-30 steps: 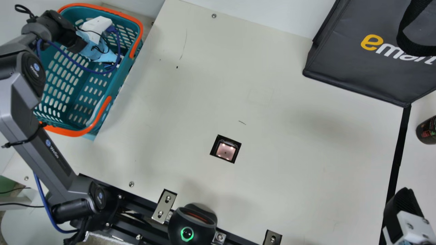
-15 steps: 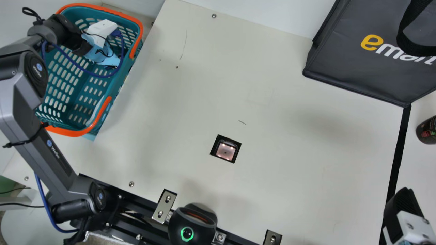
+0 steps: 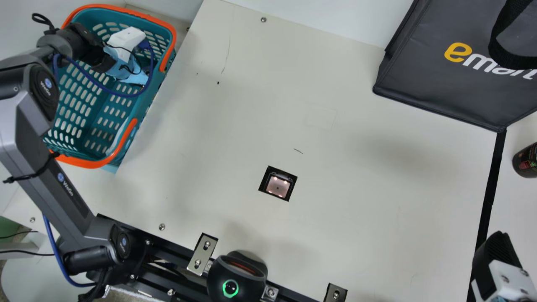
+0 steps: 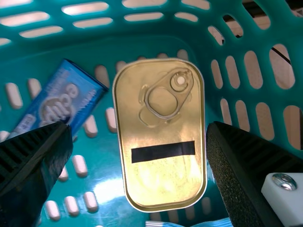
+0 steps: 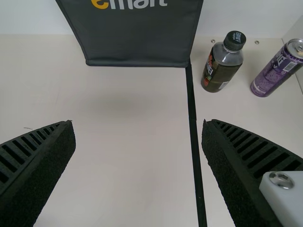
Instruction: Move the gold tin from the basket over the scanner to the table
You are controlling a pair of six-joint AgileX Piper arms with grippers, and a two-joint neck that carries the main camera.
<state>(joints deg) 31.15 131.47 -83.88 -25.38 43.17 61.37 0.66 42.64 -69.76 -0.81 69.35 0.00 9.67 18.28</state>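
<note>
1. Lining up the grasp is the step in hand, as I judge it: the flat gold metal tin with rounded corners lies inside the teal plastic basket with orange handles, its face with the metal ring pull turned up to my left wrist camera.

2. My left gripper with black ribbed fingers is spread apart, with nothing clamped. The tin sits between the fingers in that wrist view — a gap shows on the side toward the blue printed packet, while the other finger looks very near the tin's edge. Whether it touches, I can't tell.

3. Next, I want the gripper centred across the tin's width and lowered until both fingers flank its long sides, then closed. The perforated basket wall rises close by, so a finger could snag there, and smooth metal may slip if I catch only the rim.

4. After a straight lift clear of the basket, the tin needs to pass over the small square scanner window with pink-lit glass, then go down on the cream tabletop.

5. My right gripper, also black and ribbed, is apart and empty over the table — I see no job for it yet.
</note>
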